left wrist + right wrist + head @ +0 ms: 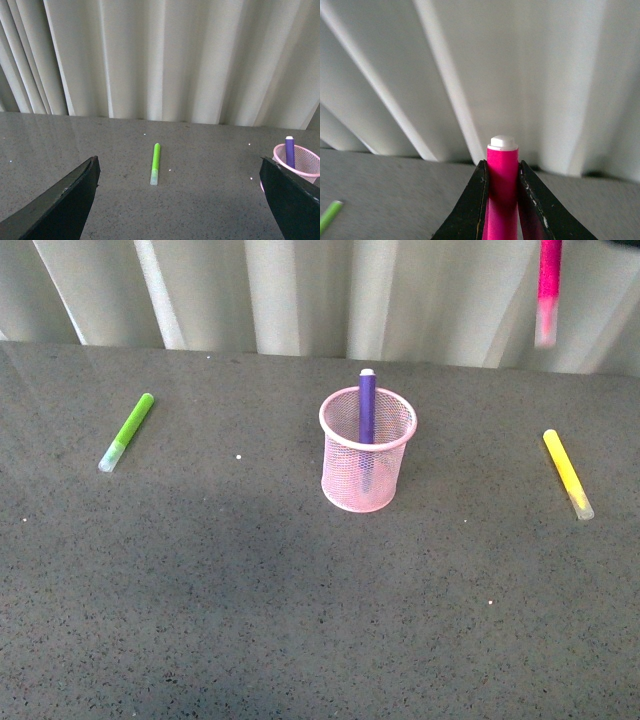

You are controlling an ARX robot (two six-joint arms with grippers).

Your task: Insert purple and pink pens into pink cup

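Jaws of the right gripper (502, 167) were clamped narrowly on the pink pen (549, 280), which hung upright in the air toward 2 o'clock of the pink cup (345, 478). The purple pen (366, 405) already stood in that cup, so the second insertion was in hand. The left gripper (178, 162) hovered with jaws wide, holding nothing. Next, the pink pen needed carrying toward 8 o'clock until over the rim, then lowering. It seemed well above the surface (300, 620), though the front view cropped it.
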